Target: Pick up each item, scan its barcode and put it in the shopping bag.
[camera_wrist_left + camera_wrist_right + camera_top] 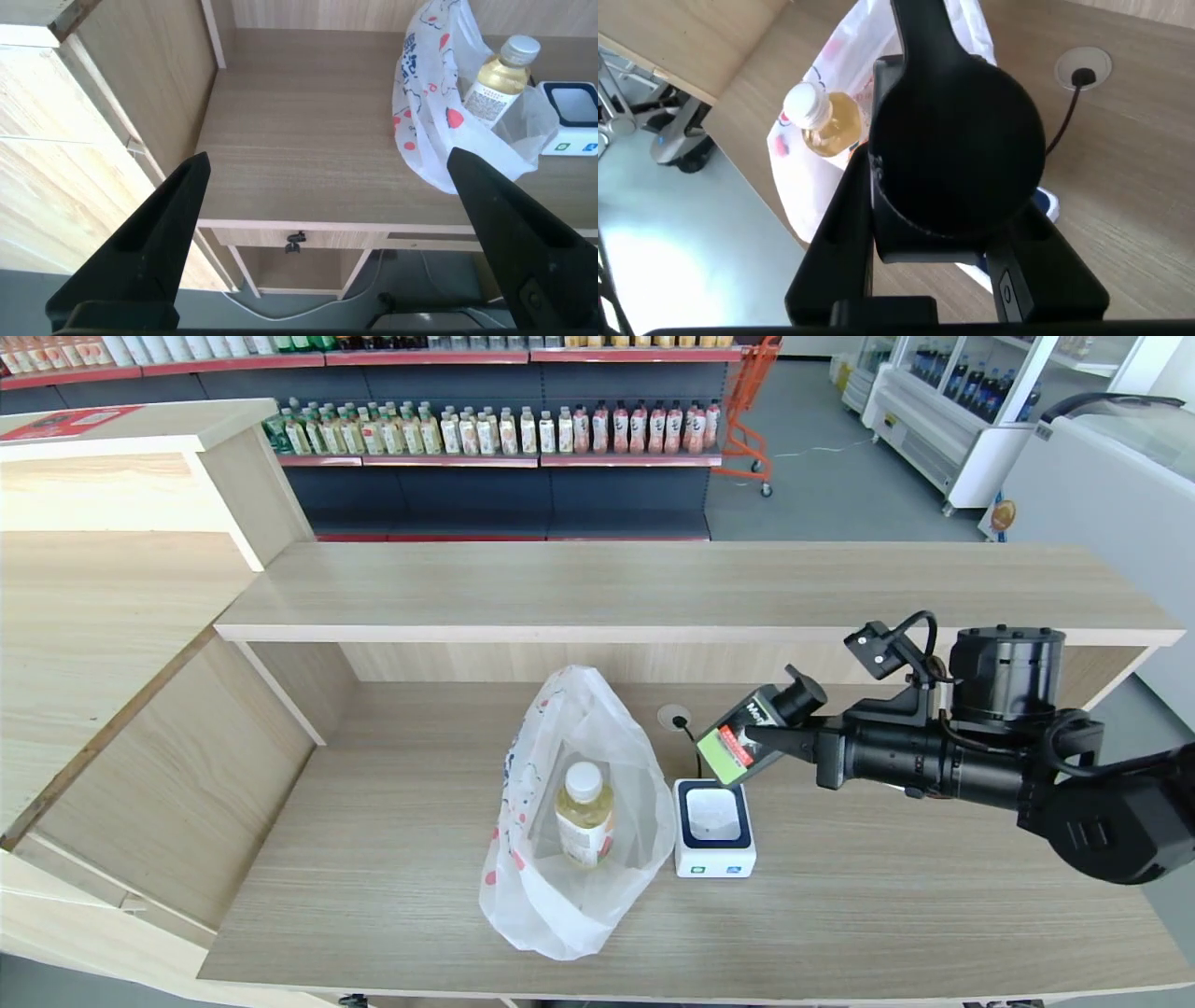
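Closest, the left gripper (pixel 329 161) has its fingers (pixel 140 252) spread wide, holding nothing. In the middle of the head view the shopping bag (pixel 560 896) holds a yellow drink bottle (pixel 585 814). Just right sits the white scanner (pixel 713 828). Above it the right gripper (pixel 780 735) squeezes a dark bottle (pixel 747 733); the head view shows its green label (pixel 724 754), the right wrist view its black end (pixel 957 159).

We count one shopping bag (pixel 546 915), one yellow drink bottle (pixel 585 821), one dark black-capped bottle (pixel 749 739) and one barcode scanner (pixel 714 819).
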